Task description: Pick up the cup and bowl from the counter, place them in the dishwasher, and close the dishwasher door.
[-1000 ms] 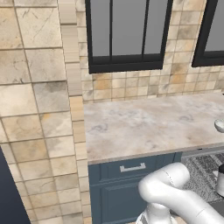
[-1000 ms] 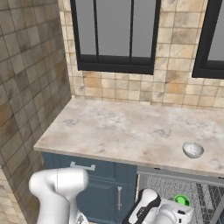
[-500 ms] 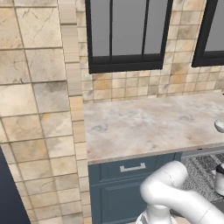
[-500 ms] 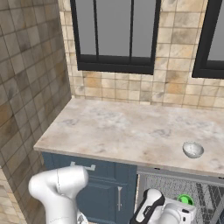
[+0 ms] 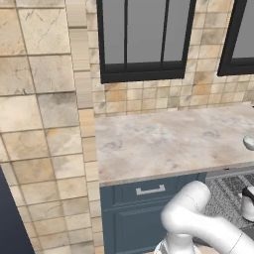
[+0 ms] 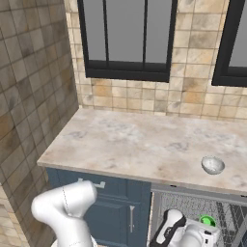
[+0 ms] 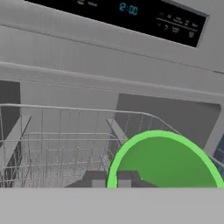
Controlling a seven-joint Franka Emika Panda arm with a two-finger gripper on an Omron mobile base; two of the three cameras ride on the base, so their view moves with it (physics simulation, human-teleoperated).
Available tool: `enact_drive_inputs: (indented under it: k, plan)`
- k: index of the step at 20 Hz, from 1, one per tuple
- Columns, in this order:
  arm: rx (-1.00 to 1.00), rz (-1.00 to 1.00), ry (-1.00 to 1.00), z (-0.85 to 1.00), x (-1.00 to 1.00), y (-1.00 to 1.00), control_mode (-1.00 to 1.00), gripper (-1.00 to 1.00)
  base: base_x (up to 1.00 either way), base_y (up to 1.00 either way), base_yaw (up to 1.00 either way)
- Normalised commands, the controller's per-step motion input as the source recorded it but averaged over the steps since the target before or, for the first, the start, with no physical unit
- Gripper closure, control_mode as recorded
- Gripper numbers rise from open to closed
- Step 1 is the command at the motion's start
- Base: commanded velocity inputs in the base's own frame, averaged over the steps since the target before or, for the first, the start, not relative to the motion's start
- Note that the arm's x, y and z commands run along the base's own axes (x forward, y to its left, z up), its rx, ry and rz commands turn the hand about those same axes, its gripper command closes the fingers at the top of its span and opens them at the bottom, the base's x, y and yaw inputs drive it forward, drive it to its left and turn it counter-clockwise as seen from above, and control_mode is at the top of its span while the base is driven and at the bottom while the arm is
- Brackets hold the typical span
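Observation:
A green cup (image 7: 168, 162) takes up the lower right of the hand view, and my gripper (image 7: 109, 180) is shut on its rim, the two fingertips close together. Beneath them is the grey wire rack (image 7: 57, 144) of the open dishwasher (image 6: 193, 205). From the right base view, the cup (image 6: 207, 221) shows as a green spot on my hand, low over the rack. The small grey bowl (image 6: 212, 165) sits on the marbled counter (image 6: 135, 144) near its front edge, above the dishwasher. It also sits at the right edge of the left base view, as the bowl (image 5: 249, 142).
A dark control strip (image 7: 131, 11) with a lit clock runs along the top of the hand view. Blue cabinet fronts with a silver drawer handle (image 5: 150, 189) stand left of the dishwasher. A tiled wall juts out on the left, and dark-framed windows (image 6: 128, 38) sit behind the counter.
My hand and the green cup have crept slightly to the right over the rack. The bowl and the views have not moved.

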Motion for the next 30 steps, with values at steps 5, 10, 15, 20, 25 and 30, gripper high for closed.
enact_drive_inputs:
  k: [5, 10, 15, 20, 25, 30]
  plan:
    - [0.00, 0.00, 0.00, -0.39, 0.23, -0.23, -1.00, 1.00, 0.00, 0.00, 0.00]
    - [0.00, 0.00, 0.00, -0.35, 0.21, -0.23, -1.00, 1.00, 0.00, 0.00, 0.00]
    - [0.00, 0.00, 0.00, -0.34, 0.12, -0.15, -1.00, 1.00, 0.00, 0.00, 0.00]
    - [0.00, 0.00, 0.00, -0.25, -0.06, -0.01, -1.00, -1.00, 0.00, 0.00, 0.00]
    - [0.00, 0.00, -0.03, -0.04, -0.21, -0.06, -1.00, -1.00, 0.00, 0.00, 0.00]
    - [0.00, 0.00, -0.05, 0.00, -0.13, -0.21, -1.00, -1.00, 0.00, 0.00, 0.00]
